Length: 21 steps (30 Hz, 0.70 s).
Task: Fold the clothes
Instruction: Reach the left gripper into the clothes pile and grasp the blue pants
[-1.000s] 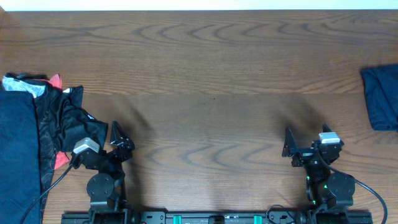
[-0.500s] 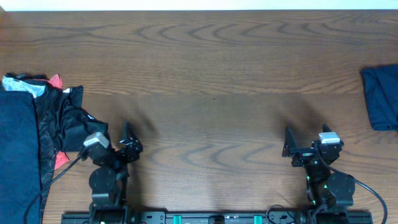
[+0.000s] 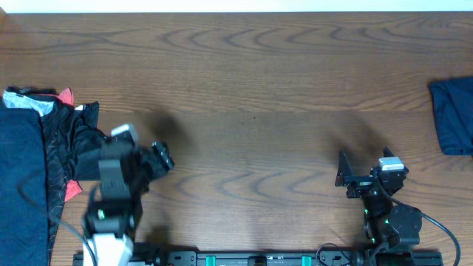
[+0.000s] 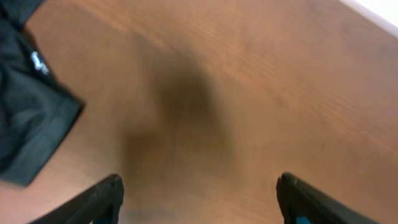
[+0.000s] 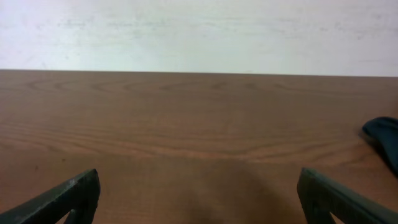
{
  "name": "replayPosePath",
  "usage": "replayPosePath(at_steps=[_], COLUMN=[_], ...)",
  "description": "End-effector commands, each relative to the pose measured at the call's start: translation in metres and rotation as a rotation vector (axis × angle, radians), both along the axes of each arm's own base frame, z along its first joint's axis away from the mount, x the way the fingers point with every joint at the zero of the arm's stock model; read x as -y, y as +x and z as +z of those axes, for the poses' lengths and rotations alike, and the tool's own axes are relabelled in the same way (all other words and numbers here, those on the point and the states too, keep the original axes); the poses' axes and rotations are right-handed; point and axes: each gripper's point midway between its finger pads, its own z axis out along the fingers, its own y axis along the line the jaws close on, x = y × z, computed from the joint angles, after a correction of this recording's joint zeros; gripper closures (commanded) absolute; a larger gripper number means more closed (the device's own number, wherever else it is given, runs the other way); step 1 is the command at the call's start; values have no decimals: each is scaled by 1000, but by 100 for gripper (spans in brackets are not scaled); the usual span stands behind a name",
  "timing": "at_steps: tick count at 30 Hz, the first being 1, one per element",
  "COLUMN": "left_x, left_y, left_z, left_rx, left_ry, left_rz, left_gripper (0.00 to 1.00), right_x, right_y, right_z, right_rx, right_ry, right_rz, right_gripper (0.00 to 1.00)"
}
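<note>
So, starting at the bottom of the overhead frame: the right gripper (image 3: 344, 176) is sitting low at the lower right, close to its base, with its fingers spread wide and nothing between them. Its wrist cam is showing the same, both fingers (image 5: 68, 196) poking in at the bottom corners with only bare wooden table (image 3: 251, 81) showing between them.

Over at the lower left, the left arm (image 3: 111, 196) is standing up off the table, and the left gripper (image 3: 161, 157) is hanging over the wood just right of the clothes pile. That wrist view is coming out blurry, but the two fingertips (image 4: 102, 196) are clearly sitting far apart and gripping nothing, with a dark shadow (image 4: 180, 106) lying on the table above them.

Just beside that arm, at the left edge, a crumpled black garment (image 3: 77, 148) with coral-red bits is lying in a heap, touching a flatter navy garment (image 3: 21, 185) that is running off the frame.

Well apart from all that, at the right edge, a compact navy piece (image 3: 452, 117) is lying by itself, partly cut off. Neither gripper is touching any fabric.

Furthest back, a white wall (image 5: 199, 31) is running behind the table's far edge.
</note>
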Motion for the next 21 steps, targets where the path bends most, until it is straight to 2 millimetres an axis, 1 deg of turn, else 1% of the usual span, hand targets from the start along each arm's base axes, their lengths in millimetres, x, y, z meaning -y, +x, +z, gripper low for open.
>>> replayPosePath(at_steps=[1, 3, 4, 6, 7, 9, 11, 12, 15, 19, 21], left_x=[-1, -12, -21, -31, -40, -62, -83, -97, -136, -186, -204], left_y=[16, 16, 16, 18, 19, 24, 26, 24, 11, -21, -36], left_z=[16, 13, 11, 9, 8, 5, 0, -3, -16, -32, -38], left_rx=[-115, -247, -318, -411, -446, -501, -535, -555, -603, -673, -688], left_ry=[86, 147, 184, 209, 225, 242, 214, 188, 109, 30, -35], left_rz=[-97, -90, -65, -35, -10, 76, 165, 230, 417, 598, 673], left_gripper=[19, 20, 20, 19, 19, 19, 19, 19, 19, 19, 19], right_x=[1, 1, 1, 1, 1, 1, 1, 1, 1, 1, 1], right_y=[0, 0, 0, 0, 0, 0, 0, 0, 0, 0, 0], right_z=[-1, -1, -1, -1, -1, -1, -1, -1, -1, -1, -1], right_rx=[3, 3, 3, 3, 3, 3, 3, 3, 3, 3, 3], right_ry=[-17, -17, -17, -17, -17, -17, -17, -17, -17, -17, -17], right_rz=[1, 1, 1, 1, 1, 1, 1, 1, 1, 1, 1], right_gripper=[1, 1, 1, 1, 1, 1, 1, 1, 1, 1, 1])
